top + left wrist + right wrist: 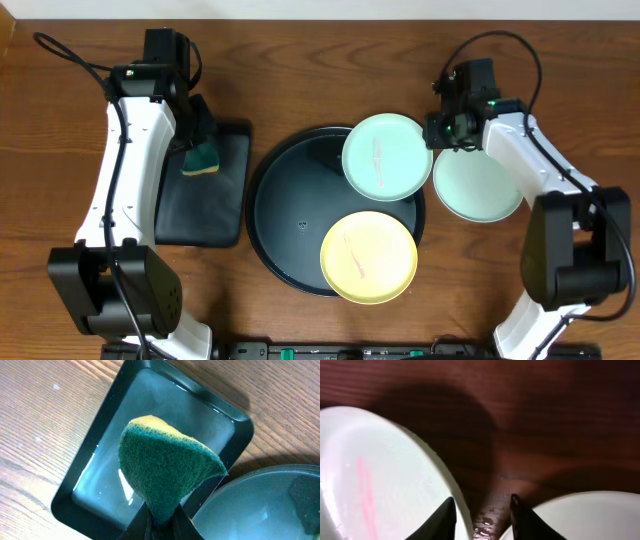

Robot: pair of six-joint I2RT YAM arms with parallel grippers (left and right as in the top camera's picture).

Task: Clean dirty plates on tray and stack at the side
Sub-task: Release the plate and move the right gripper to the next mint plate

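A mint-blue plate point(388, 157) with a pink streak lies on the upper right rim of the round black tray point(285, 215). A pale yellow plate point(368, 256), also streaked, lies at the tray's lower right. A second mint-blue plate point(478, 186) rests on the table to the right. My right gripper point(447, 130) is open between the two mint plates. In the right wrist view its fingers point(482, 510) straddle the rim of the streaked plate point(375, 475); the other plate point(585, 515) is at the lower right. My left gripper point(200, 140) is shut on a green and yellow sponge point(165, 467).
A rectangular black tray point(205, 205) holding water sits left of the round tray; the sponge point(202, 159) hangs over it. The left wrist view shows this tray point(100, 485) and the round tray's edge point(260, 505). Wet wood point(490, 520) shows between the right fingers.
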